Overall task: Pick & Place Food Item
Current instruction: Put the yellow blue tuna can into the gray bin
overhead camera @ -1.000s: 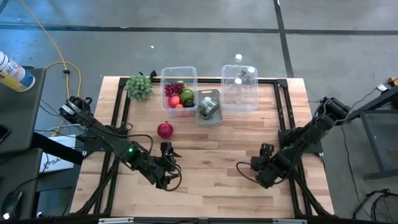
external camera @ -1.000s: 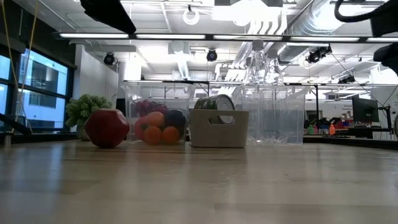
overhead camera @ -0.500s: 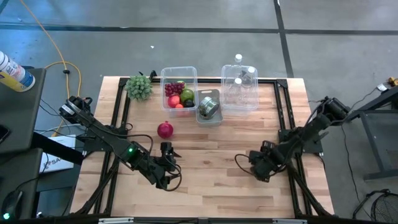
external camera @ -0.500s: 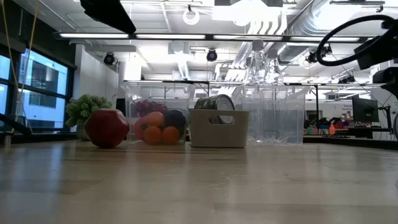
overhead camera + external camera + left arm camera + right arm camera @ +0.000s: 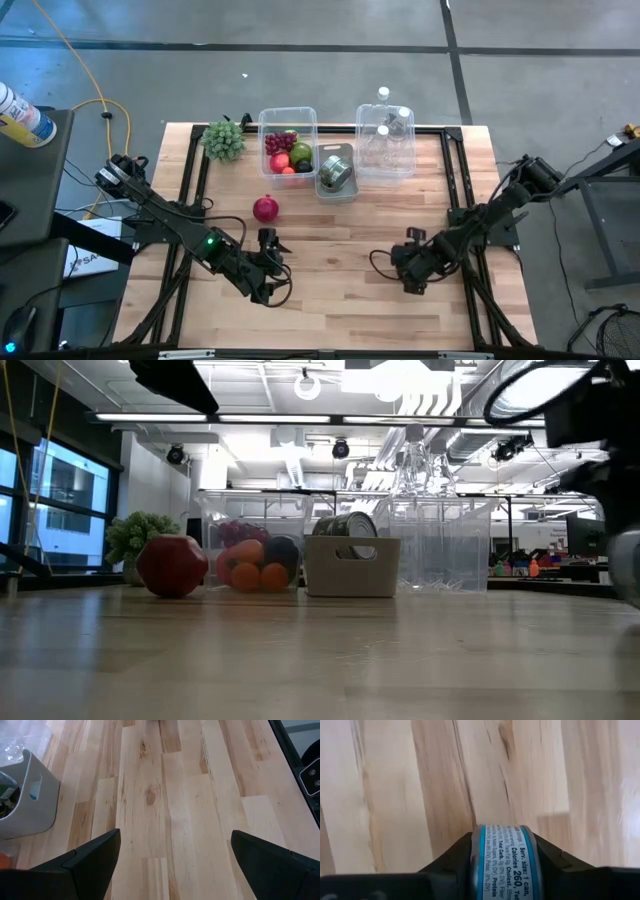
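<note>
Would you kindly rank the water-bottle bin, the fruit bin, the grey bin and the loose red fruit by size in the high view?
1. Bottle bin and fruit bin: alike, unranked.
2. Grey bin.
3. Red fruit.

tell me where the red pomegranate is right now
In the high view the pomegranate lies loose on the table's left half, just in front of the clear fruit bin and ahead of the left gripper.

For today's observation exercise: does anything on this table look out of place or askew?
One red fruit sits loose on the table, outside the clear fruit bin. In the grey basket, a can lies tipped on its side. Nothing looks spilled or damaged.
</note>
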